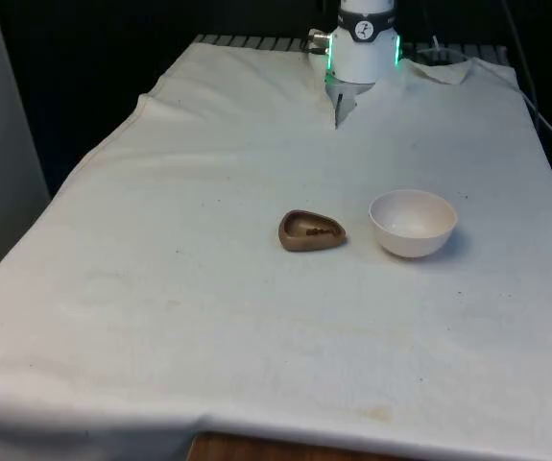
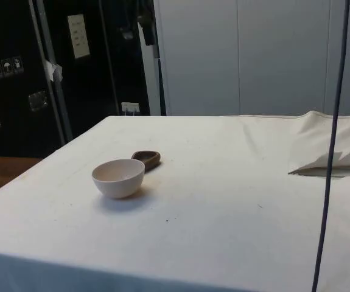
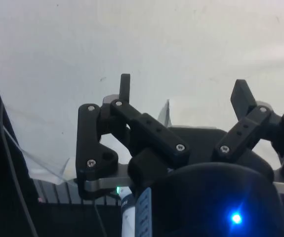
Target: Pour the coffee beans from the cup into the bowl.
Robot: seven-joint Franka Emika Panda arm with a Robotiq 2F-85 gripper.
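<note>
Wrist view: gripper (image 3: 183, 91) spread wide, cup (image 1: 311, 230) elsewhere.

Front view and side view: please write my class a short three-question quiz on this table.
1. True or false: the brown cup lies inside the white bowl.
2. What is in the cup? A) coffee beans B) water C) nothing
3. Fill in: in the wrist view, the jaws of the gripper stand ____, with nothing between them.

Key: 1 false, they stand side by side on the cloth; 2 A; 3 open.
</note>
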